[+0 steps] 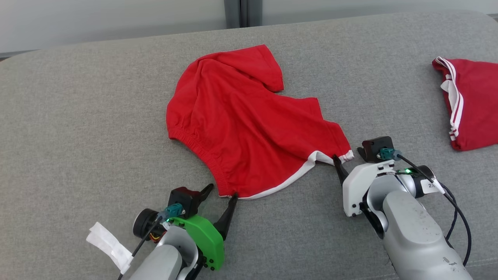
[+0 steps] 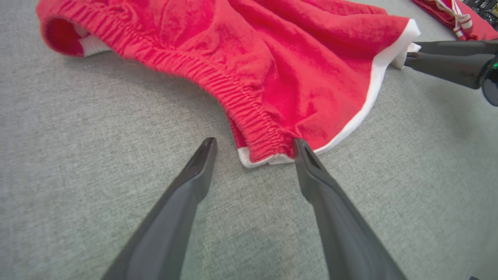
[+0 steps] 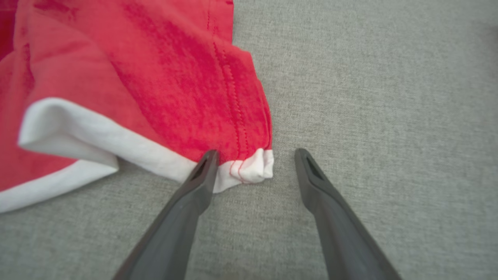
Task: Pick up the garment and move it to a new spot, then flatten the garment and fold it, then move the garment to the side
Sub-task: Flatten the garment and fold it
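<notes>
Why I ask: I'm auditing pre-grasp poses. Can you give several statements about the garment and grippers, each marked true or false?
1. The left gripper is open at the red garment's edge. True.
2. The right gripper is shut on cloth. False: it is open, with the white hem corner between its fingers.
3. The red garment is lifted off the grey surface. False: it lies on it.
4. A second red garment lies to the robot's right. True.

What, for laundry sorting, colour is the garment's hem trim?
White trim on the red garment; best in the right wrist view.
</notes>
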Controlling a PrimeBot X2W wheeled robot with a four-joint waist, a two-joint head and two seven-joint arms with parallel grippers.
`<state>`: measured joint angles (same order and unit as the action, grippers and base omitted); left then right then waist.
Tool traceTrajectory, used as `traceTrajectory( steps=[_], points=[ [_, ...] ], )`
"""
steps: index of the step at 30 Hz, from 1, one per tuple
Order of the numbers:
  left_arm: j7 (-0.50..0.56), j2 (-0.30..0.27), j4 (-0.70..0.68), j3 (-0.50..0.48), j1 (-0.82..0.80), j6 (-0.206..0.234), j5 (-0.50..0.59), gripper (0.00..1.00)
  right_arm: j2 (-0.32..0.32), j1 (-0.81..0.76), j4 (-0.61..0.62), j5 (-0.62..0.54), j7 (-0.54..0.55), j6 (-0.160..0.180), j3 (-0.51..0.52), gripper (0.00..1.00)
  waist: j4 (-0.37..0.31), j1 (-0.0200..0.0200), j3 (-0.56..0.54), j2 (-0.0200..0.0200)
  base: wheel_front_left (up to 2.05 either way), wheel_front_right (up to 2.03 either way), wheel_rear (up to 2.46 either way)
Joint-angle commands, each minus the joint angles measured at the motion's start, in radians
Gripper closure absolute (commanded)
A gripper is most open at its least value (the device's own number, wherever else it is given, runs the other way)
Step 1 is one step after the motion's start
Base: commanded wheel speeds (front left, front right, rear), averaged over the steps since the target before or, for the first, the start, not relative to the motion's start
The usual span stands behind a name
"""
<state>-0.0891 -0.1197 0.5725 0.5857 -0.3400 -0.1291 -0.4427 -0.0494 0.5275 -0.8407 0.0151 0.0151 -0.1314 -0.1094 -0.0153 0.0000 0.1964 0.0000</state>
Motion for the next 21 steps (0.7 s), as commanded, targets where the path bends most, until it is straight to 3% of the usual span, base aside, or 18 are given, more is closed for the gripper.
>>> traceTrajectory(
  steps=[1,3,4,6,7,15,21],
  points=[
    [0.001,-0.01,-0.006,0.004,-0.021,-0.002,-0.007,0.0,-0.002,0.008,-0.012,0.007,-0.004,0.002,-0.003,0.0,-0.002,0.0,0.003,0.0,0.0,0.0,0.0],
    [0.007,-0.014,-0.014,0.024,-0.025,-0.002,-0.014,0.03,-0.002,0.011,-0.016,0.01,-0.005,0.002,-0.007,0.0,-0.004,0.0,0.006,0.0,0.0,0.0,0.0],
    [0.009,-0.018,-0.016,0.028,-0.029,-0.002,-0.018,0.27,-0.002,0.012,-0.019,0.012,-0.006,0.002,-0.009,0.14,-0.005,0.0,0.007,0.0,0.0,0.0,0.0],
    [0.013,-0.023,-0.024,0.048,-0.032,-0.002,-0.03,0.86,-0.002,0.015,-0.025,0.022,-0.009,0.002,-0.018,0.86,-0.008,0.0,0.007,0.0,0.0,0.0,0.0],
    [0.006,-0.024,-0.03,0.051,-0.036,-0.002,-0.037,1.0,-0.002,0.016,-0.03,0.037,-0.007,0.002,-0.029,1.0,-0.008,0.0,0.006,0.0,0.0,0.0,0.0],
    [0.023,-0.081,-0.084,0.071,-0.022,-0.002,-0.107,1.0,-0.002,0.033,0.025,0.214,-0.056,0.002,-0.055,1.0,-0.022,0.0,-0.023,0.0,0.0,0.0,0.0],
    [0.097,-0.209,-0.352,-0.006,0.062,-0.001,-0.262,1.0,-0.047,0.002,0.246,0.364,-0.03,0.002,-0.021,1.0,-0.041,0.0,-0.074,0.0,0.0,0.0,0.0]
  ],
)
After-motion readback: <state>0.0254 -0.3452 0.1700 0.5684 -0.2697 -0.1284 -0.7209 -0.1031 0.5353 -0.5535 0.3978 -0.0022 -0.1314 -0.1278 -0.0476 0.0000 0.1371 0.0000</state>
